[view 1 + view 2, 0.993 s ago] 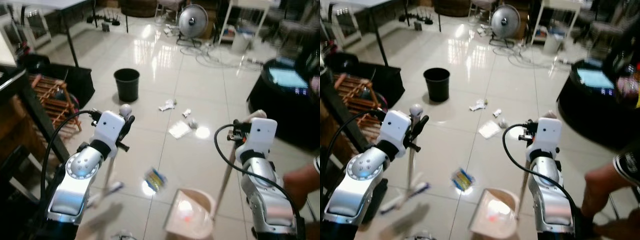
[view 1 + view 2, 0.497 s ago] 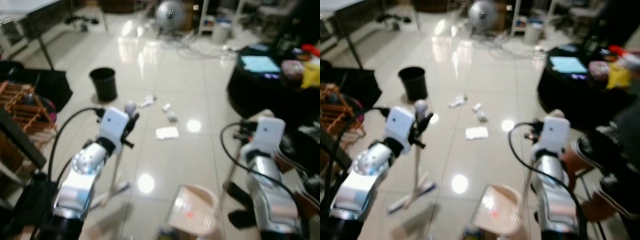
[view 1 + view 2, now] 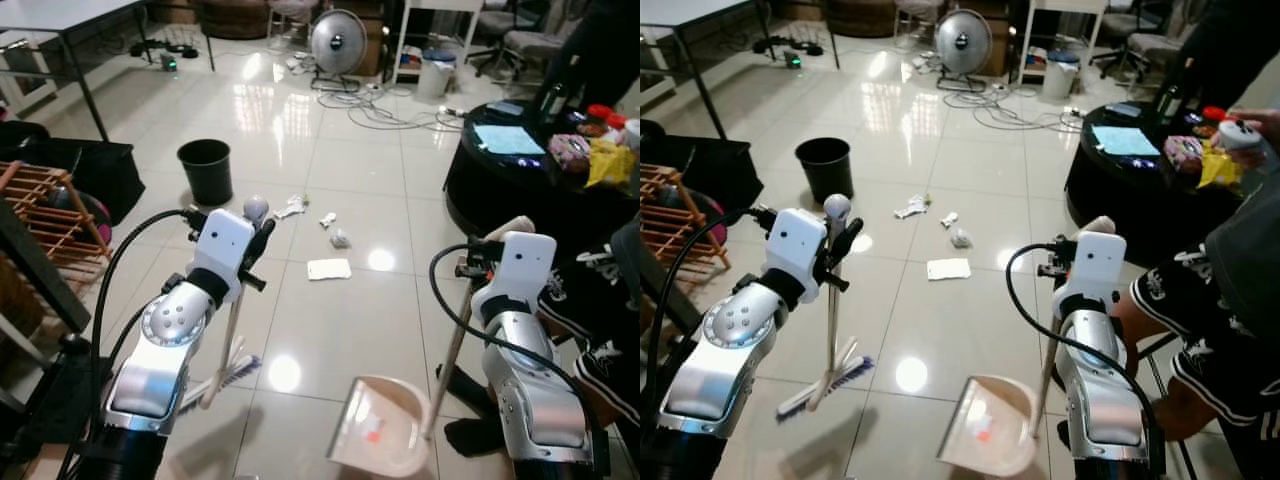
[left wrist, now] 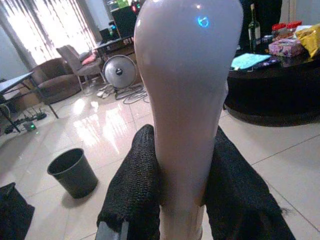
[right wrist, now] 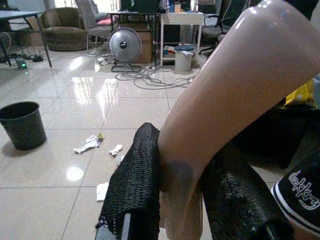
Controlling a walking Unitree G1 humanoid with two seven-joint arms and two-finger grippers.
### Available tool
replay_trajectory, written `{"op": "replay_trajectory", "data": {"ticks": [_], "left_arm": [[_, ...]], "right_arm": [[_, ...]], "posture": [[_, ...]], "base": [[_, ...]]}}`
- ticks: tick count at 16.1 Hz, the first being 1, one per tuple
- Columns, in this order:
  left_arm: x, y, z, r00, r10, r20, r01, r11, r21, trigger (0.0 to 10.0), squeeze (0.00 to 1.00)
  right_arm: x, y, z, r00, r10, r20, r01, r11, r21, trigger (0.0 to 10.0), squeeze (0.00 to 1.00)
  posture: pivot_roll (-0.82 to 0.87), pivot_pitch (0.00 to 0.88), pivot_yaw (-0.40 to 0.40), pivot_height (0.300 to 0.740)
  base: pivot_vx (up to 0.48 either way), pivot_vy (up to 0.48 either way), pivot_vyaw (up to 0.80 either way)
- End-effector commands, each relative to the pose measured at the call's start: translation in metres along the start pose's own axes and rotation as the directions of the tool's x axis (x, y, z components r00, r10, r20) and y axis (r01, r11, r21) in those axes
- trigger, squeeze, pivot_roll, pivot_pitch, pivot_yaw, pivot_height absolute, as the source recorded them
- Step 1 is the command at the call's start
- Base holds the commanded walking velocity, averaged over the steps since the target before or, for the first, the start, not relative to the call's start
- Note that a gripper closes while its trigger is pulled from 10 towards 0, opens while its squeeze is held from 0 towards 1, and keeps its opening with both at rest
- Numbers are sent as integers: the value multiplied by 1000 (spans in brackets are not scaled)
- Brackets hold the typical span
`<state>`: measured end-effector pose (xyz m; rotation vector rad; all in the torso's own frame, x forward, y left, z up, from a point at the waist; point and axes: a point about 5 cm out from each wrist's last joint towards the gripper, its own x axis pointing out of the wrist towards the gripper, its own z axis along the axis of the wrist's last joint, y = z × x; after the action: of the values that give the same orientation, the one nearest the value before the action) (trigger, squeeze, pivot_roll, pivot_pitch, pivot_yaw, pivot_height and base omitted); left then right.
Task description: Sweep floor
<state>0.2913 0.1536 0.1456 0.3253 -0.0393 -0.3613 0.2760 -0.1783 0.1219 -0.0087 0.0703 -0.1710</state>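
Standing upright, broom [image 3: 830, 330], bristles just above tiled floor [image 3: 970, 300], clamped in left gripper [image 4: 182, 190]. Beside it dustpan [image 3: 980, 440], handle clamped in right gripper [image 5: 182, 200]. Ahead, paper scraps [image 3: 948, 268] near black bin [image 3: 826, 168].

Where everything's sitting right now

We're seeing the broom [image 3: 228, 340] standing on our left with its head just off the floor, and the dustpan [image 3: 385, 438] lying to its right, close in front of us. Scraps of litter [image 3: 329, 268] are lying further ahead between them, the bin [image 3: 205, 171] is standing beyond those on the left, and the fan [image 3: 336, 42] is sitting at the far back.
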Motion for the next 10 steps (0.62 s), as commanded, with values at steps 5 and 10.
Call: {"op": "replay_trajectory", "data": {"ticks": [5,10], "left_arm": [[-1,0,8,999,17,47,-18,999,27,10000,0],[3,-5,15,996,5,85,-6,1000,11,10000,0]], "right_arm": [[2,2,3,999,6,31,-5,999,-35,10000,0],[3,2,8,998,22,58,-22,1000,-10,10000,0]], "posture": [[97,0,-22,740],[96,0,-26,740]], "base": [[0,0,0],[237,0,0]]}}
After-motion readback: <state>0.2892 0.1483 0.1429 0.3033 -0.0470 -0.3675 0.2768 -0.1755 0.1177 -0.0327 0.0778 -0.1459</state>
